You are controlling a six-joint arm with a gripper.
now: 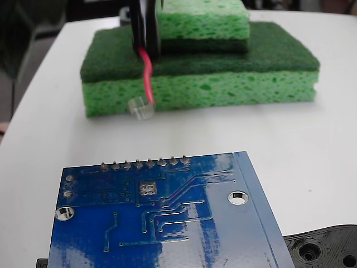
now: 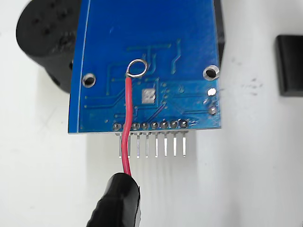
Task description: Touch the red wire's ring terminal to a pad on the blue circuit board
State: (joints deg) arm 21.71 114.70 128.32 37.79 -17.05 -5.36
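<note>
The blue circuit board point(image 1: 167, 223) rests on a black plastic holder above the white table at the front of the fixed view. Its small silvery square pad point(image 1: 146, 188) sits just in front of the row of solder joints. The red wire point(image 1: 147, 75) hangs from a thick black sleeve point(image 1: 146, 25) and ends in the ring terminal point(image 1: 140, 109), which hovers in the air beyond the board's pin edge, touching nothing. In the wrist view the ring terminal point(image 2: 137, 68) appears over the board point(image 2: 147, 38), up and left of the pad point(image 2: 148, 95). The sleeve point(image 2: 116, 201) hides any gripper fingers.
Two stacked green sponges point(image 1: 223, 84) stand behind the wire. A black perforated plastic piece point(image 1: 329, 248) lies by the board's right corner, and shows at upper left in the wrist view point(image 2: 45, 38). A black block point(image 2: 289, 66) lies at the right. Header pins point(image 2: 156, 144) jut from the board.
</note>
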